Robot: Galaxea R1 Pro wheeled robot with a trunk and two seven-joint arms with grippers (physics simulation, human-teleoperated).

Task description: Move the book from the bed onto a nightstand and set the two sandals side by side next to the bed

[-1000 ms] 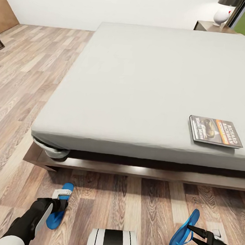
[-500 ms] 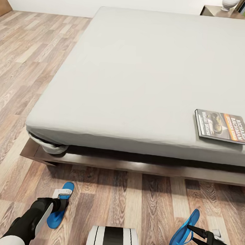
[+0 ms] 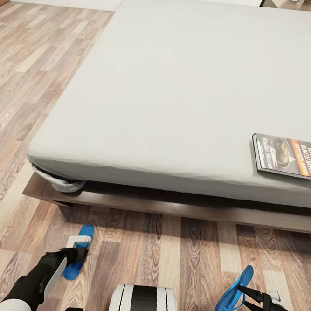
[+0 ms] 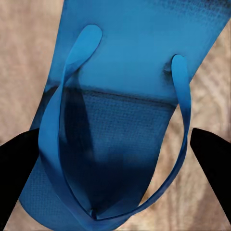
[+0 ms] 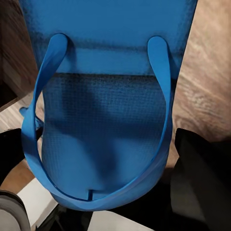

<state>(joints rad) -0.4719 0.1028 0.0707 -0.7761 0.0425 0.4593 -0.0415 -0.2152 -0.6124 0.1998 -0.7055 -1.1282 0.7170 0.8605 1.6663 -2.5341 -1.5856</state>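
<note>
The right gripper is clamped on one sandal, held tilted on edge clear of the floor. The left gripper holds the other sandal above the boards. The book lies on the bed, well beyond both jaws. Recommended: level the raised sandals, lower them side by side, toes aligned, then let go.
</note>
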